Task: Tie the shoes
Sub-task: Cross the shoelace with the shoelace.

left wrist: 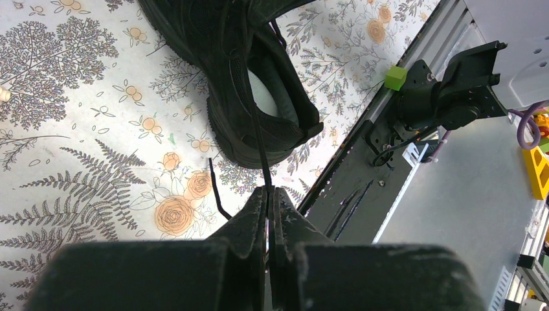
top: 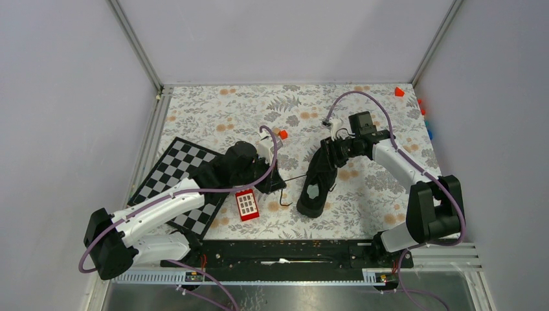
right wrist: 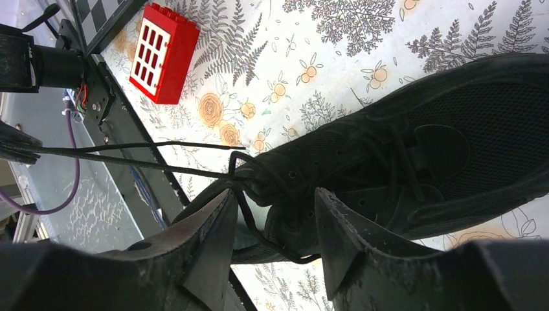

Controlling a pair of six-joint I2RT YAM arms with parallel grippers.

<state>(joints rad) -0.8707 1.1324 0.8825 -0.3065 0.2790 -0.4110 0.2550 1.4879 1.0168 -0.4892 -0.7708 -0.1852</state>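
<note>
The left gripper has its fingers pressed together on one thin black lace, which runs taut from the shoe out to the left. The right gripper is spread and hangs over the top eyelets, with a slack loop of lace lying between its fingers, apparently ungripped. The step in hand looks like forming or crossing the first knot. To do it well, the left side should hold its tension level so the shoe does not drag. The right gripper should close low on the loop by the tongue, taking only lace and not the tongue or collar. The second lace lies loose over the shoe's opening and needs picking up next. The shoe is an all-black low-top with a mesh upper and a pale insole. It lies mid-worktop, heel near and toe far, right of the red block and the chequered board.
</note>
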